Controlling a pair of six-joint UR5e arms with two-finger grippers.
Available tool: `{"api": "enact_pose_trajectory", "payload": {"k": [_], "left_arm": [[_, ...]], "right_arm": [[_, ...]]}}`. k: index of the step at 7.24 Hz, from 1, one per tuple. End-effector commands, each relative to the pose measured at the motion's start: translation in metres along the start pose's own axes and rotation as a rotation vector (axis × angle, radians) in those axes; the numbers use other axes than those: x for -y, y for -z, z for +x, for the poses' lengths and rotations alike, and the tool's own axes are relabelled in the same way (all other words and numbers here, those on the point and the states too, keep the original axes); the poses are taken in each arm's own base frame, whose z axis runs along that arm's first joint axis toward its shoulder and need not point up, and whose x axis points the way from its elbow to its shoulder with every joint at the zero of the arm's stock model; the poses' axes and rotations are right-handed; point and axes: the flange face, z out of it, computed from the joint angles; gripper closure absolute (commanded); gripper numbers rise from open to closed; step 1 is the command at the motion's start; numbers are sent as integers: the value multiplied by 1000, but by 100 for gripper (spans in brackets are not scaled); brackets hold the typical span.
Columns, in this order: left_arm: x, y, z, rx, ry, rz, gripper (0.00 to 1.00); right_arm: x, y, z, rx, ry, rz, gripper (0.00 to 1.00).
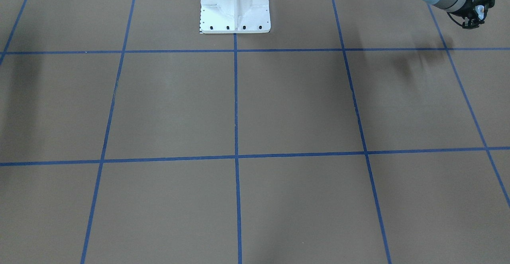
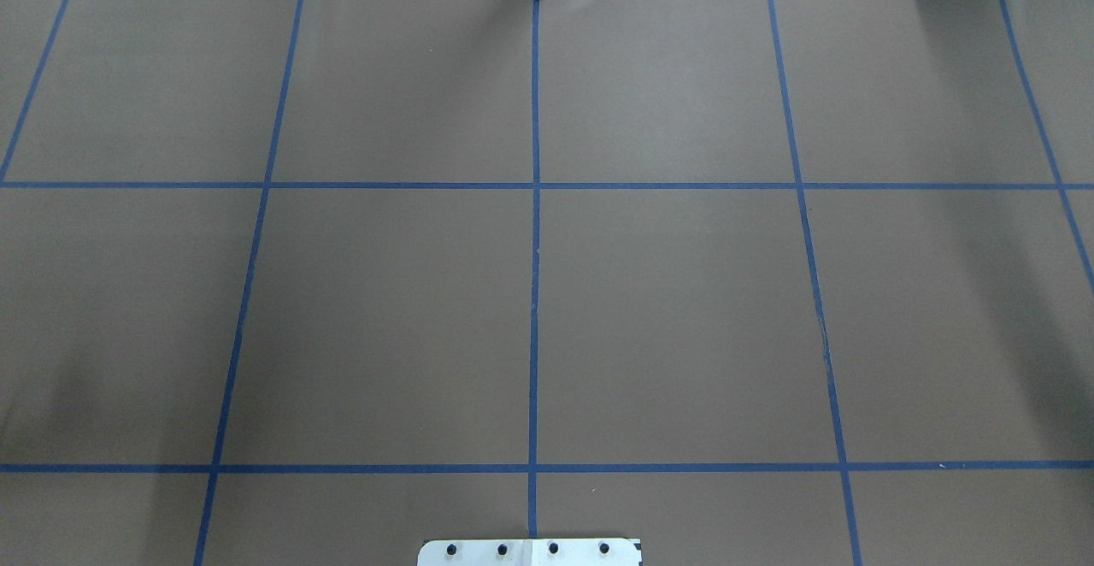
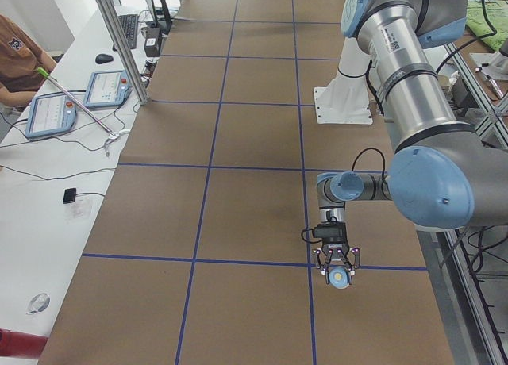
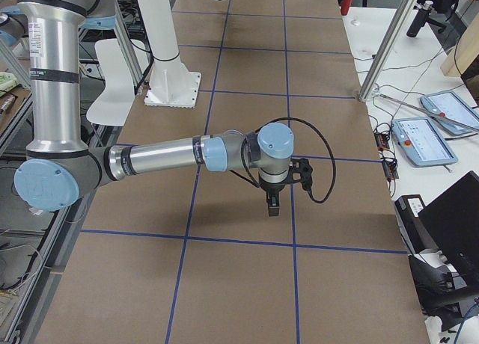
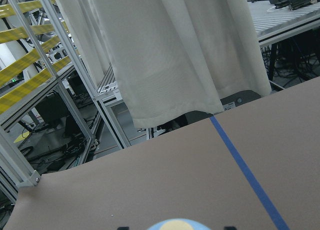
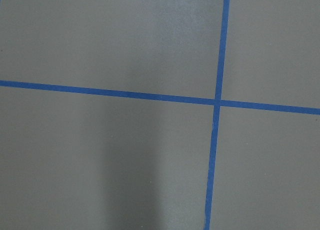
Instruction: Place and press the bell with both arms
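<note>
Between the fingers of the left gripper [image 3: 339,271]: the bell [image 3: 339,278], light-blue dome ringing a pale yellow button, gripped on two opposite flanks. Fingers drawn in to the width of the dome and touching it on either side.

Just past the fingertips in the left wrist view: the same bell [image 5: 178,225] as a blue-and-yellow arc at the bottom edge, with a black tip at each side of it. Beyond the tips, brown table [image 5: 150,185] and one blue tape line [image 5: 243,166] running away from them.

Under the fingers: apparently a gap of air between bell and table, judged from the detached shadow [image 1: 422,58] in the front-facing view.

Below the fingers of the right gripper [image 4: 273,208]: brown table well below the tips, fingers pointing straight down. Width of their opening not readable from the side view, so not stated. Beneath them in the right wrist view: a crossing of tape lines and soft shading.
</note>
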Motion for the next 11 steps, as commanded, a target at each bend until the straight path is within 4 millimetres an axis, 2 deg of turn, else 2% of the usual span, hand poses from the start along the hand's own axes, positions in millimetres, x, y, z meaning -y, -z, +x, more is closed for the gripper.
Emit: {"api": "enact_pose_trajectory", "payload": {"k": [1, 2, 3, 4, 5, 6, 7, 9, 10, 11], "left_arm": [[76, 70, 104, -222, -87, 9, 100], [101, 106, 149, -302, -187, 33, 100], [110, 143, 177, -379, -222, 33, 100], [121, 210, 219, -499, -258, 46, 100], [121, 264, 250, -588, -339, 66, 100], [127, 322, 262, -705, -414, 90, 100], [127, 373, 269, -889, -417, 97, 100], [79, 436, 258, -1236, -453, 92, 100], [71, 469, 253, -1346, -459, 93, 100], [47, 497, 255, -1491, -483, 103, 100]], "right_arm": [[1, -1, 1, 4, -2, -2, 0], [1, -1, 0, 10, -2, -2, 0], [5, 0, -1, 11, 0, 0, 0], [7, -1, 0, 11, -2, -2, 0], [9, -2, 1, 11, -2, -2, 0], [9, -3, 1, 13, -4, -4, 0], [9, -3, 1, 13, -4, -4, 0], [9, -5, 2, 31, -9, -9, 0], [9, -5, 1, 39, -9, -9, 0], [9, -4, 0, 39, -6, -7, 0]]}}
